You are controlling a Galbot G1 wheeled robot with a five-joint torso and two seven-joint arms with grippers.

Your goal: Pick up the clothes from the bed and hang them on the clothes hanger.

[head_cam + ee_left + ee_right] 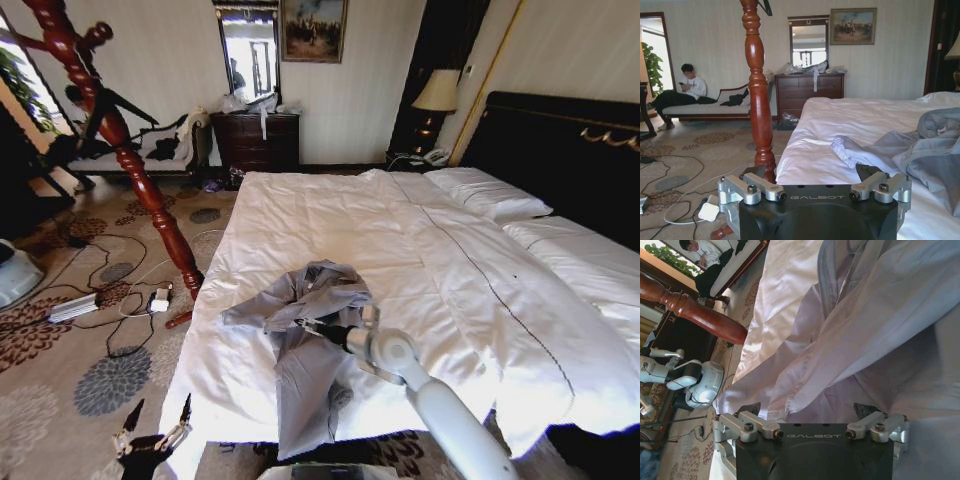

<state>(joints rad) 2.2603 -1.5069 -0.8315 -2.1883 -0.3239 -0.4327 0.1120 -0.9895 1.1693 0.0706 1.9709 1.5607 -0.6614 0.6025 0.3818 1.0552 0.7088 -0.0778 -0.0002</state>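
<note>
I see one light grey shirt (310, 325) of thin, crumpled cloth lying near the foot edge of the bed (420, 250), on the smooth white duvet — one sleeve trails over the edge. My right hand (322, 328) is moving just above the shirt's middle, fingers spread with nothing between them. My left hand (152, 432) hangs low beside the bed's corner above the patterned carpet, fingers spread, holding nothing. A turned, reddish wooden post (120, 140) stands left of the bed. Both wrist housings read "GALBOT". Two white pillows lie against the black headboard (560, 150).
</note>
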